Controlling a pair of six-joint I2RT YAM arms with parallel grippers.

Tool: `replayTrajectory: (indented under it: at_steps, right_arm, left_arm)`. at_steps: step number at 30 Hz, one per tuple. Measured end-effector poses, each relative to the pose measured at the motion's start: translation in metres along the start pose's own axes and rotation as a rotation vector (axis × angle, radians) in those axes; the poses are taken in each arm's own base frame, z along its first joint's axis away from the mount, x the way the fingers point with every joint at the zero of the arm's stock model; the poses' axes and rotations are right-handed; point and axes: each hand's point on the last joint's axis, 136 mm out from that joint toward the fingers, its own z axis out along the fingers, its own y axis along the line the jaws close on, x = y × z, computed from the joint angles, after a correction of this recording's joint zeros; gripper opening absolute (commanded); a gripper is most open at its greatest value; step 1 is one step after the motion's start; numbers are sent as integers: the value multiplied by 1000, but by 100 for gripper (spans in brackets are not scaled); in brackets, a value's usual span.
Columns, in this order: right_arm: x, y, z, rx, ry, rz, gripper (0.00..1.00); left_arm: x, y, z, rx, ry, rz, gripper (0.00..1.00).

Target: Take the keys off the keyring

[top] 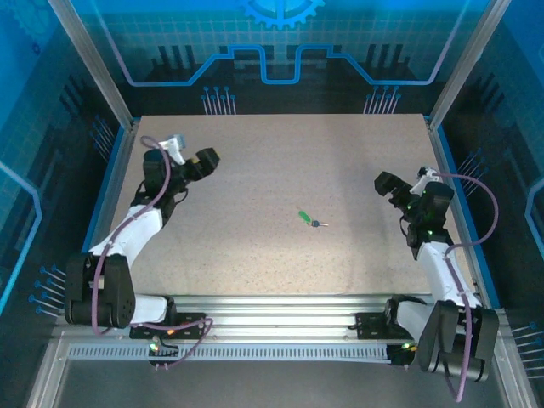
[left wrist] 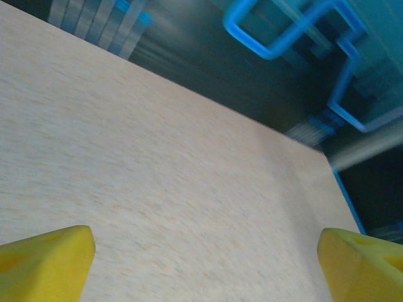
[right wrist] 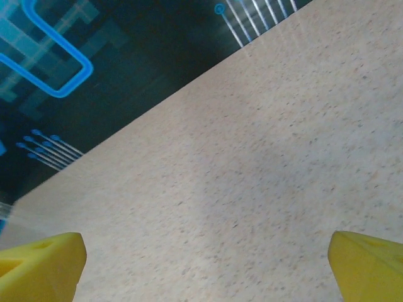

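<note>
A small silver key on a keyring (top: 308,218) with a green tag lies flat near the middle of the speckled table (top: 280,170). My left gripper (top: 206,160) hovers at the far left, well away from the key, jaws wide apart. In the left wrist view its yellow fingertips (left wrist: 44,261) frame bare table with nothing between them. My right gripper (top: 384,184) sits at the right side, also apart from the key. Its yellow fingertips (right wrist: 41,264) stand wide open over bare tabletop.
Blue rails edge the table on the left (top: 109,183) and right (top: 455,195). A dark back wall with blue markings (top: 280,64) rises behind the far edge. The arm bases and a metal rail (top: 272,327) line the near edge.
</note>
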Motion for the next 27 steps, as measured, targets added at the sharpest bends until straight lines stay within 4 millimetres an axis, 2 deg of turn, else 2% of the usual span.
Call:
replayTrajectory:
  at_steps: [2,5,7,11,17,23,27]
  right_arm:
    - [3,7,-4,-50,28,34,72]
    - [15,19,-7,-104,103,55,64]
    - [23,24,-10,-112,141,53,62]
    - [36,35,-23,-138,190,36,62]
    - [54,38,-32,-138,254,20,62]
    - [66,37,-35,-129,303,21,62]
    - [73,41,-37,-138,329,7,61]
  left_arm:
    - [16,-25,13,64,75,21,76]
    - [43,-57,34,134,193,72,58]
    - [65,-77,49,168,273,118,52]
    - [118,-113,73,230,442,209,49]
    - [192,-147,95,304,676,342,48]
    - [253,-164,93,347,864,464,54]
    - [277,-167,88,365,939,530,54]
